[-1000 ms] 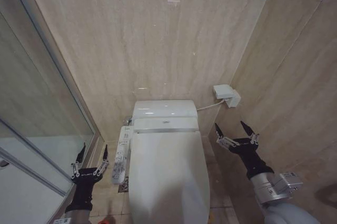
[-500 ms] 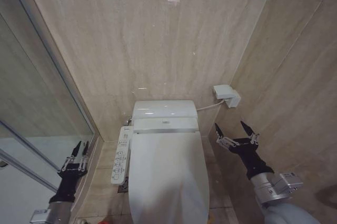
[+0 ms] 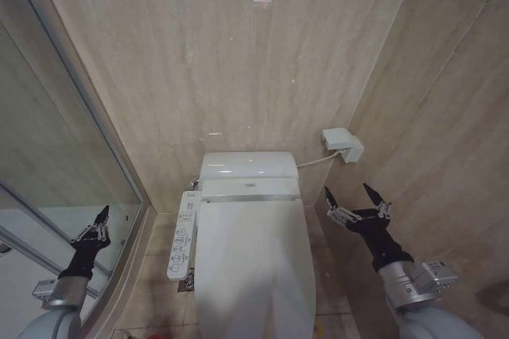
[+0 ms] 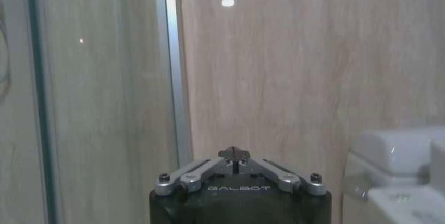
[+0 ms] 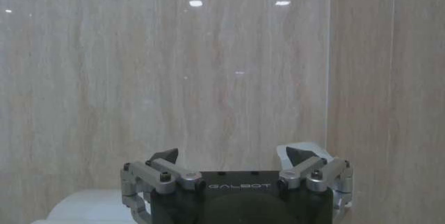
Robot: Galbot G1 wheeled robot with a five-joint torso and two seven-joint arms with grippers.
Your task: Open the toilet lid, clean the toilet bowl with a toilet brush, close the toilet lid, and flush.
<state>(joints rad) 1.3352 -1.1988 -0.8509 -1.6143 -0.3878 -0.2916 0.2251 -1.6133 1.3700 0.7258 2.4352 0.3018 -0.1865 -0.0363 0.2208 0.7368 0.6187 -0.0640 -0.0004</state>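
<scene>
The room is a small bathroom with shiny beige stone tiles on the back wall (image 3: 238, 60) and on the side wall to the right. A glass shower panel (image 3: 48, 156) with a silver frame stands on the left. The floor has the same beige tiles.

The toilet lid (image 3: 253, 263) is shut and lies flat over the bowl. It is in the middle of the head view, low down. Its long side runs from the robot toward the back wall, with the hinge end by the white tank (image 3: 248, 166) at the wall. A white control panel (image 3: 183, 234) with small buttons runs along the toilet's left side. A small white box (image 3: 343, 144) is fixed on the right wall, with a cord going to the toilet.

The left gripper (image 3: 99, 222) is up by the glass panel, far from the toilet, and its fingers are pressed together, holding nothing. The right gripper (image 3: 355, 199) hangs in the air just right of the toilet, with its two fingers spread wide, holding nothing.

Both wrist views show the word "GALBOT" on the gripper body.
</scene>
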